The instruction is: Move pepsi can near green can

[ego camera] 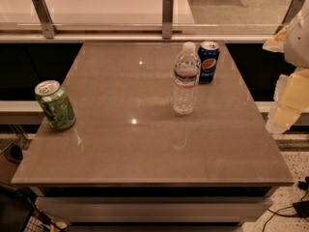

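The pepsi can (208, 62) stands upright at the back right of the table (120, 144), dark blue with its round logo facing me. The green can (55, 105) stands at the table's left edge, light green with a silver top. My gripper (286, 105) hangs at the right edge of the view, beyond the table's right side and well in front of and to the right of the pepsi can. It holds nothing that I can see.
A clear plastic water bottle (186, 79) stands just left of and in front of the pepsi can, almost touching it. A glass railing with metal posts (167, 16) runs behind the table. Cables (294, 209) lie on the floor at lower right.
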`<state>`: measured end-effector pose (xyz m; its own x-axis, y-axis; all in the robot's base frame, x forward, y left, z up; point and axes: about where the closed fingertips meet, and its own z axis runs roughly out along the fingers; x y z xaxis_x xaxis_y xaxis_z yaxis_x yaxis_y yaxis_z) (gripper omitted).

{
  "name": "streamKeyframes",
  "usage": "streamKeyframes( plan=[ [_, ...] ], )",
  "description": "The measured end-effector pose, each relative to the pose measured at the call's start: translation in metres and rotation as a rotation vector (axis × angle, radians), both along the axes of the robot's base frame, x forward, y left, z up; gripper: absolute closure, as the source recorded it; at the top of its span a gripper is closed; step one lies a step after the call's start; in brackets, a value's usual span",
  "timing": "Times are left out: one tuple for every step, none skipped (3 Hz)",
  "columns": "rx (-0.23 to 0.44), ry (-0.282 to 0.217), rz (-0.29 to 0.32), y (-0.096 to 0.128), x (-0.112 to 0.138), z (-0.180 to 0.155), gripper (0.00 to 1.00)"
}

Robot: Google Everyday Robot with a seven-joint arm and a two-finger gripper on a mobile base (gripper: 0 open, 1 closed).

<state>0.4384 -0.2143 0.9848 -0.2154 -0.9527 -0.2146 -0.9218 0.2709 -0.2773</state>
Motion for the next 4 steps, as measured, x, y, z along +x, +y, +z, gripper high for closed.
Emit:
streamKeyframes(
  plan=[
    [0.013, -0.013, -0.003, 0.000, 0.003, 0.001, 0.00],
    [0.073, -0.041, -0.021, -0.001, 0.018, -0.003, 0.00],
    [0.168, -0.075, -0.070, -0.008, 0.042, -0.015, 0.00],
    [0.288, -0.110, -0.120, -0.012, 0.067, -0.036, 0.00]
  ],
)
